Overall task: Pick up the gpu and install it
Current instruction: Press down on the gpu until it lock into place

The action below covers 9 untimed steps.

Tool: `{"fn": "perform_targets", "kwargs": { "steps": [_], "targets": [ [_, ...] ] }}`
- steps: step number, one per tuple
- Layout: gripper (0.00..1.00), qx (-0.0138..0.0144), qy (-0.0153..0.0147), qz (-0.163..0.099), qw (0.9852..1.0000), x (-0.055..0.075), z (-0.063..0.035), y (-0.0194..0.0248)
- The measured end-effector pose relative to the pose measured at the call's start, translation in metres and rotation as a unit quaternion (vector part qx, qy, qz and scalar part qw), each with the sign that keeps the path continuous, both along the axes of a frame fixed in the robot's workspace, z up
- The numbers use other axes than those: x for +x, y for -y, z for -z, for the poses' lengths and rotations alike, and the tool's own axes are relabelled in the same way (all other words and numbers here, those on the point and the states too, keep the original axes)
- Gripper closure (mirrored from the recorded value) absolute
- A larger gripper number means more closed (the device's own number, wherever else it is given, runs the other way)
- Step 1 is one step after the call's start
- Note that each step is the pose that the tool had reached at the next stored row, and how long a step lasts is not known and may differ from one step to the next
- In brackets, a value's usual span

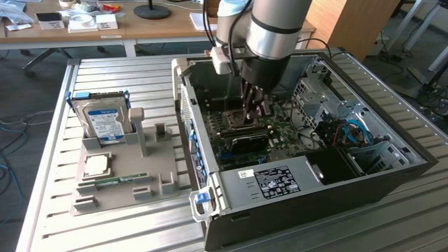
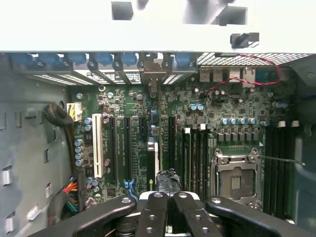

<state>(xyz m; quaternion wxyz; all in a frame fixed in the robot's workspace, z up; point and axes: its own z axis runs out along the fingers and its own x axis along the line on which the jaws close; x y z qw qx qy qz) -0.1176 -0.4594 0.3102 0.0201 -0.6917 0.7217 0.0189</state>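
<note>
A robot arm reaches down into an open computer case [image 1: 308, 205] lying on its side on a slatted metal table [image 1: 126, 79]. The gripper [image 1: 251, 107] hangs low over the green motherboard [image 1: 280, 123] near the middle of the case.

From the wrist view, the gripper [image 2: 165, 183] has its two black fingers [image 2: 154, 212] pressed together with no gap between them. Just ahead of their tips, the gpu [image 2: 152, 158] stands on edge among the long slots of the motherboard [image 2: 123, 98]. It appears as a thin dark strip running toward the case's rear wall. The fingers do not pinch its edge. An empty processor socket [image 2: 237, 180] sits well to one side of the card.

On the table, to the exterior view's left of the case, a grey tray [image 1: 150, 157] holds an upright hard drive [image 1: 104, 123], a square processor chip [image 1: 96, 166] and a narrow memory stick [image 1: 115, 181].
</note>
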Motion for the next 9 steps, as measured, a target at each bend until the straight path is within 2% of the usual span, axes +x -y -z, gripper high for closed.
{"fn": "perform_targets", "kwargs": {
  "steps": [2, 9],
  "targets": [
    [0.89, 0.0000, 0.0000, 0.000, 1.0000, 0.0000, -0.0031, 0.0000],
    [0.89, 0.0000, 0.0000, 0.000, 1.0000, 0.0000, -0.0035, 0.0000]
  ]
}}
